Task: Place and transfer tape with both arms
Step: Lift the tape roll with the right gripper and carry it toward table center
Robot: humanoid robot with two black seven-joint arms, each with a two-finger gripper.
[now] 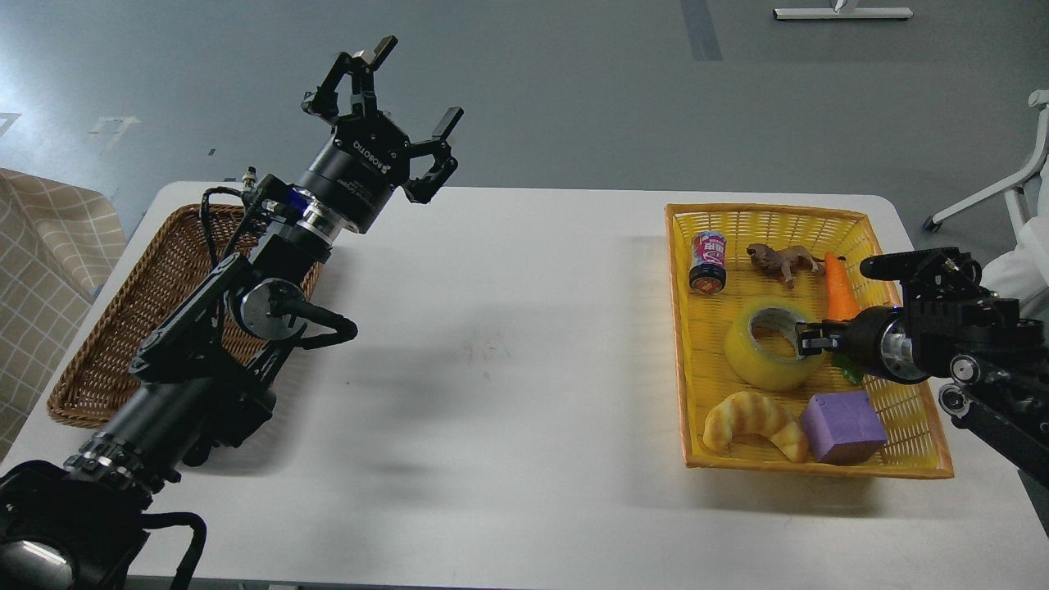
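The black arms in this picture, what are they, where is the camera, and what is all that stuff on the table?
They are a robot's two arms, and the camera sits in its head, looking down at a white table.

The left gripper, the claw at the arm's far end, is raised, open and empty. Under that arm lies a brown wicker basket.

The right gripper reaches into the yellow basket. Its tip is at the hole of the tape, a yellow roll. Whether it has gripped the roll is too dark and small to tell.

Also in that basket are a can, a toy animal, a carrot, a croissant and a purple block.
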